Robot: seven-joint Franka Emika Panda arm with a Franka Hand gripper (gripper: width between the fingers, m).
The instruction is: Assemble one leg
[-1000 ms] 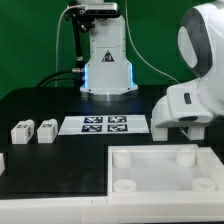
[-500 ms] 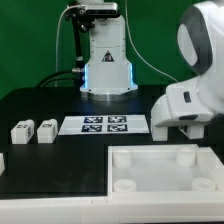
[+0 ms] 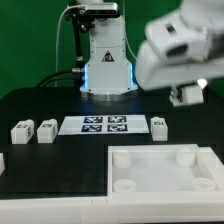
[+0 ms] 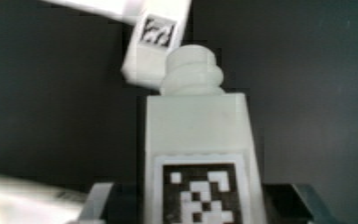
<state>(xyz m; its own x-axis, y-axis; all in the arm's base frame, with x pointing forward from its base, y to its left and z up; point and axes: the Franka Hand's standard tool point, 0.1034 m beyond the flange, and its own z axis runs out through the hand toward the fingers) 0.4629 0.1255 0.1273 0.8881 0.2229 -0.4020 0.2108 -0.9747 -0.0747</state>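
Green cloth hangs behind the black tabletop (image 3: pixel 50 100), where the marker board (image 3: pixel 105 124) lies. On the exterior view's right the arm is blurred, and its tool (image 3: pixel 187 94) hangs well above the tabletop. The wrist view shows the tool closed on the leg (image 4: pixel 197 130). Dark fingers (image 4: pixel 105 200) press its tagged end, so the threaded tip points away, probably ready for a socket of the white panel (image 3: pixel 150 168). A spare leg (image 3: pixel 158 125) lies just beside the marker board, and two more legs (image 3: pixel 45 130) wait well apart from it.
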